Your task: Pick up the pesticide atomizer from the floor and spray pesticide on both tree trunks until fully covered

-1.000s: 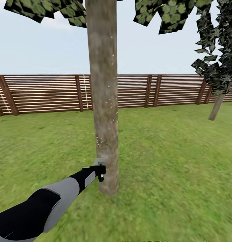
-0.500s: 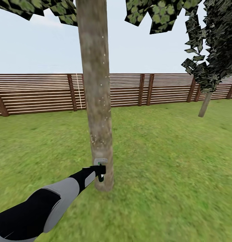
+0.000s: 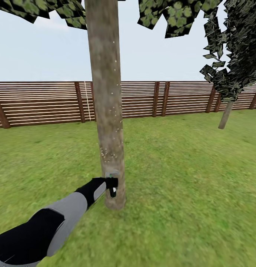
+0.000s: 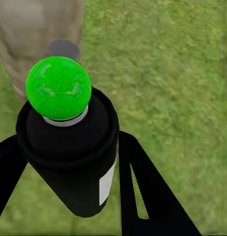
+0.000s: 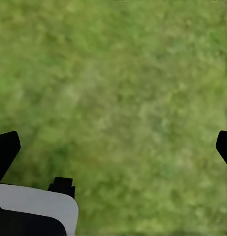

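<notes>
Thick straight grey-brown bark tree trunk [image 3: 105, 107]: stands upright at centre-left of the lawn, rising out of the top of the head view; scattered pale specks dot its bark, densest low on the near side. Flat, blocky green leaf canopy [image 3: 172, 15] spreads above it. In the left wrist view the same trunk [image 4: 39, 44] appears blurred beyond the bottle.

Black cylindrical pesticide atomizer with a glossy green ball top [image 4: 69, 147]: held off the ground, low beside the trunk's near-left side, close to its base; whether it touches the bark cannot be told. A white label patch shows on its side. In the head view it [image 3: 113, 190] is a small dark shape at the arm's end.

Left gripper [image 4: 69, 167]: black fingers [image 4: 143, 191] pinch the atomizer's body from both sides. The black-and-grey left arm [image 3: 57, 218] reaches from the near left toward the trunk.

Right gripper [image 5: 113, 147]: black fingertips at opposite edges of its wrist view, spread wide with nothing between, above blurred grass [image 5: 123, 83].

Green lawn [image 3: 187, 178]: covers the ground from near to far.

Brown horizontal-slat wooden fence [image 3: 172, 98]: runs across the far edge of the lawn.

Second, thinner leaning trunk [image 3: 225, 115]: far right, just before the fence, under dark foliage [image 3: 235, 48].
</notes>
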Robot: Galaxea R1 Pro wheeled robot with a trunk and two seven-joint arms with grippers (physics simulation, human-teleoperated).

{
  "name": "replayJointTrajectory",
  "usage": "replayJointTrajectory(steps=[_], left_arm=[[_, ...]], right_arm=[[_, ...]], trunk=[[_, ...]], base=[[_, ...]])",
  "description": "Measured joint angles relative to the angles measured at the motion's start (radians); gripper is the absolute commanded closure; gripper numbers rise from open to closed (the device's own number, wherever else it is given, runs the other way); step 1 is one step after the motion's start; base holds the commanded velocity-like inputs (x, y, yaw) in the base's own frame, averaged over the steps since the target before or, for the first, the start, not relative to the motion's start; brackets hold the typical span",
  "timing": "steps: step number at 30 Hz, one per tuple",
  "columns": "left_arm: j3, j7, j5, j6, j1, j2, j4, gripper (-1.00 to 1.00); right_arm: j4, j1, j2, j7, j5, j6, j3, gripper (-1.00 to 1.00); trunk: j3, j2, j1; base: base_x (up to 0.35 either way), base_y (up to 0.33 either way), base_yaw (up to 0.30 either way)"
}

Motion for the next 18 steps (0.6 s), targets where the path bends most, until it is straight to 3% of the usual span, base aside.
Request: replayJointTrajectory(steps=[4,5,6,7,8,10,11,15,18], left_arm=[[-0.002,0.002,0.011,0.184,0.000,0.029,-0.195,1.00],[0.004,0.004,0.012,0.271,0.000,0.032,-0.287,1.00],[0.024,0.022,0.007,0.309,0.000,0.034,-0.350,1.00],[0.045,0.059,-0.002,0.324,0.000,0.035,-0.382,1.00],[0.070,0.134,-0.013,0.339,0.000,0.035,-0.423,1.00],[0.088,0.216,-0.008,0.355,0.000,0.035,-0.483,1.00],[0.091,0.230,-0.004,0.368,0.000,0.034,-0.502,1.00],[0.103,0.256,-0.001,0.556,-0.001,0.034,-0.652,1.00],[0.143,0.258,-0.005,0.617,-0.012,0.035,-0.698,1.00]], right_arm=[[0.001,0.000,-0.001,0.000,0.001,-0.001,0.001,-1.00],[0.001,0.000,-0.001,0.000,0.001,-0.001,0.001,-1.00],[0.001,0.000,-0.002,0.000,0.001,-0.001,0.001,-1.00],[0.001,0.000,-0.002,0.000,0.001,-0.001,0.002,-1.00],[0.002,0.000,-0.002,0.000,0.001,-0.001,0.002,-1.00],[0.002,0.000,-0.002,0.000,0.001,0.000,0.002,-1.00],[0.002,0.000,-0.002,0.000,0.001,0.000,0.002,-1.00],[0.002,0.000,-0.002,0.000,0.001,0.001,0.002,-1.00],[0.002,0.000,-0.002,0.000,0.002,0.001,0.002,-1.00]], trunk=[[0.000,0.000,0.000],[0.000,0.000,0.000],[0.000,0.000,0.000],[0.000,0.000,0.000],[0.000,0.000,0.000],[0.000,0.000,0.000],[0.000,0.000,0.000],[0.000,0.000,0.000],[0.000,0.000,0.000]], base=[[0.000,0.000,0.000],[0.000,0.000,0.000],[0.000,0.000,0.000],[0.000,0.000,0.000],[0.000,0.000,0.000],[0.000,0.000,0.000],[0.000,0.000,0.000],[0.000,0.000,0.000],[0.000,0.000,0.000]])
